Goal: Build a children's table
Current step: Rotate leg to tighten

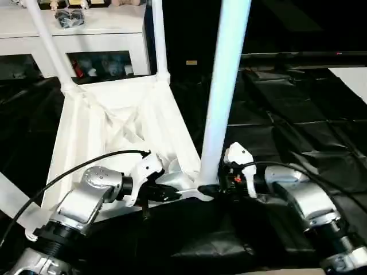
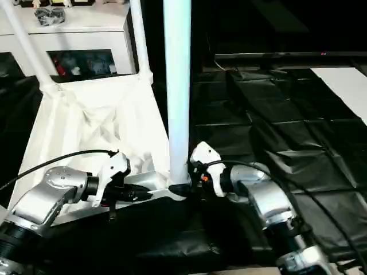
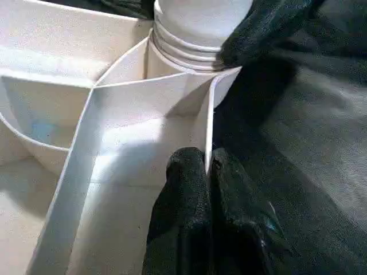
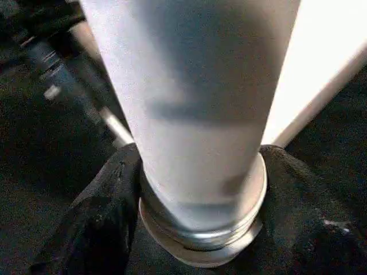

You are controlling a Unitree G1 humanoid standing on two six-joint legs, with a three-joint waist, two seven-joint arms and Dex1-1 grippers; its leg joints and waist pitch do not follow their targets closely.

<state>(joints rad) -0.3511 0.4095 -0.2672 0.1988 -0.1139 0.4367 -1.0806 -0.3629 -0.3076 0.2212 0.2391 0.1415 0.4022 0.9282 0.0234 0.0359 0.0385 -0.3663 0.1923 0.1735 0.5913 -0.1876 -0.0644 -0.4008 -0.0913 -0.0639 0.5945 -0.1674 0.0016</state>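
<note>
Black sheeting [image 1: 298,137] is covering the floor under the work. Nearest, the left gripper [image 3: 207,172] is pinching its two fingers together on a thin rim wall of the inverted white plastic ribbed tabletop [image 1: 114,137], steadying it. Just beside it, the right gripper [image 4: 198,189] is clasping the threaded base of a long white tapered tube leg [image 1: 226,86] standing in the near corner socket [image 3: 189,63]. Seating this leg appears to be the current step; next, likely twisting it home. Beyond, two fitted legs [image 1: 157,40] are rising ahead; a white glass-door cabinet [image 1: 86,34] is standing farthest, not obstructing.
</note>
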